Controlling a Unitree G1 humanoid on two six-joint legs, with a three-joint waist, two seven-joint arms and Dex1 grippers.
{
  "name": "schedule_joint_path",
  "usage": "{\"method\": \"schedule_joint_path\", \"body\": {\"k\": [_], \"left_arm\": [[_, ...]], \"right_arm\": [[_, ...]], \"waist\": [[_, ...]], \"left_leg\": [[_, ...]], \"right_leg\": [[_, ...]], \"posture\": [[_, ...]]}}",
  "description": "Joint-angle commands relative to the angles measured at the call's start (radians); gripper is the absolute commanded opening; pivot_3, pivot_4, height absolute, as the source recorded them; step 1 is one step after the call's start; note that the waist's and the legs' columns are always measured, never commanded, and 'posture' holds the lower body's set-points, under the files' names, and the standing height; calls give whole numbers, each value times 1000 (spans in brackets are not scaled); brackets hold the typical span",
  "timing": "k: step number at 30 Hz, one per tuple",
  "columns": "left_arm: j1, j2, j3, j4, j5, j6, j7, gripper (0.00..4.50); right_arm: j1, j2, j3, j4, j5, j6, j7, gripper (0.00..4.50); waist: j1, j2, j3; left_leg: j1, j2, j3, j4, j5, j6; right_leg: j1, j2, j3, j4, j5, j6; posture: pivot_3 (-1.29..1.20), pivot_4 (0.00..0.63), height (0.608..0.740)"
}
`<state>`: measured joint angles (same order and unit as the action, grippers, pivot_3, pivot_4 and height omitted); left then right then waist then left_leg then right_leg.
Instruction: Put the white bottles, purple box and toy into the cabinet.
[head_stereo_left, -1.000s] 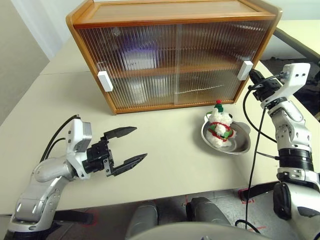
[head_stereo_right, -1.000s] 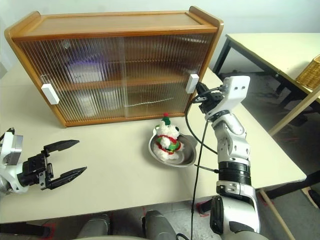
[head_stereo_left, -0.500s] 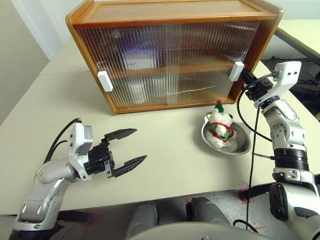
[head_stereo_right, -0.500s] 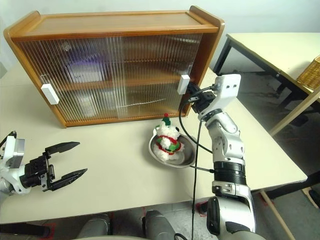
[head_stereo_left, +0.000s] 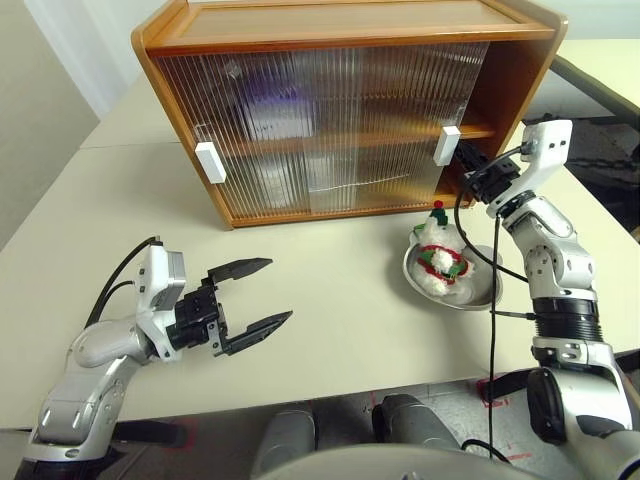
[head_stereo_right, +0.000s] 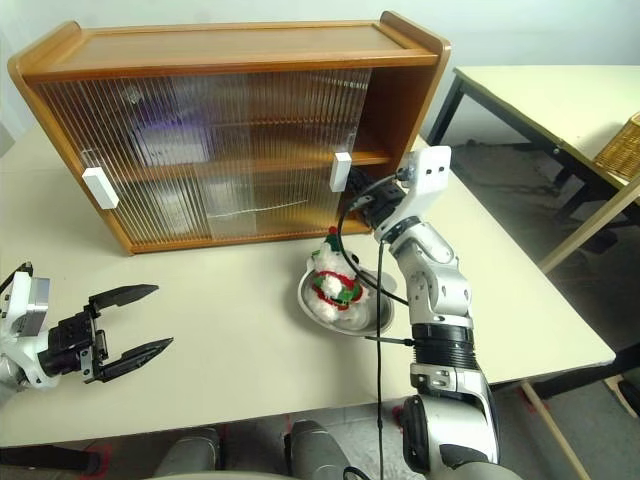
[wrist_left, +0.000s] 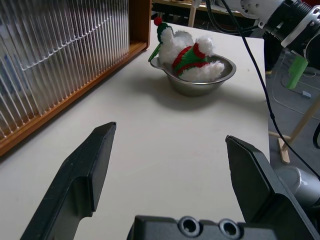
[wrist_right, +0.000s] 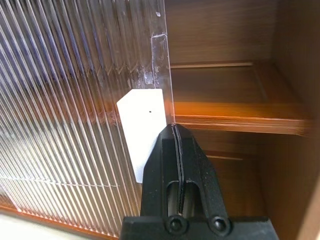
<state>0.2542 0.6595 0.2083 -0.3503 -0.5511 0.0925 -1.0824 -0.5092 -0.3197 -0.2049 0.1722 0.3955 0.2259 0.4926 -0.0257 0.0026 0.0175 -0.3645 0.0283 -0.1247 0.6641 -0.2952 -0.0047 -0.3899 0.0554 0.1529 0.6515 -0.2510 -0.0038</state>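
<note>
1. Over the near left part of the table (head_stereo_left: 330, 300), the left gripper (head_stereo_left: 262, 293) hangs with its two black fingers spread wide and nothing between them, pointing toward the right.
2. At the back of the table stands the cabinet (head_stereo_left: 340, 25). Its left door handle (head_stereo_left: 208, 162) sits near the left end.
3. Behind the ribbed left door, blurred pale shapes and a purple tinge show on the shelves; what they are cannot be told for certain.
4. Right of centre, the right sliding door (head_stereo_left: 400, 120) is pushed partway left, leaving a bare wooden opening at the cabinet's right end.
5. Against the right handle (head_stereo_left: 446, 146) on that door's edge, the right gripper (wrist_right: 176, 150) has its fingers pressed fully together, tips touching the handle's side and clasping nothing.
6. In front of the opening, the toy (head_stereo_left: 440, 258) sits in a silver metal bowl (head_stereo_left: 480, 290) on the table, just below the right arm.
</note>
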Motion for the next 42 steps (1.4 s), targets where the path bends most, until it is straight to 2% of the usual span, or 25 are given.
{"method": "schedule_joint_path", "body": {"k": [1, 16, 42], "left_arm": [[13, 4, -2, 2, 6, -2, 2, 4500], [18, 10, 2, 5, 2, -3, 2, 4500], [23, 16, -2, 2, 1, 5, -1, 4500]], "right_arm": [[-19, 9, 19, -9, 0, 18, 0, 39], [-50, 38, 59, -45, -2, 68, -10, 39], [-62, 154, 132, -145, 11, 160, -40, 39]], "waist": [[1, 0, 0], [1, 0, 0], [1, 0, 0]], "left_leg": [[0, 0, 0, 0, 0, 0], [0, 0, 0, -1, 0, 0], [0, 1, 0, -3, 0, 0]], "right_leg": [[0, 0, 0, 0, 0, 0], [-1, 0, 0, 0, -1, -2], [-3, 1, -1, 0, -2, -5]], "posture": [[30, 48, 740], [23, 44, 740], [25, 48, 740]]}}
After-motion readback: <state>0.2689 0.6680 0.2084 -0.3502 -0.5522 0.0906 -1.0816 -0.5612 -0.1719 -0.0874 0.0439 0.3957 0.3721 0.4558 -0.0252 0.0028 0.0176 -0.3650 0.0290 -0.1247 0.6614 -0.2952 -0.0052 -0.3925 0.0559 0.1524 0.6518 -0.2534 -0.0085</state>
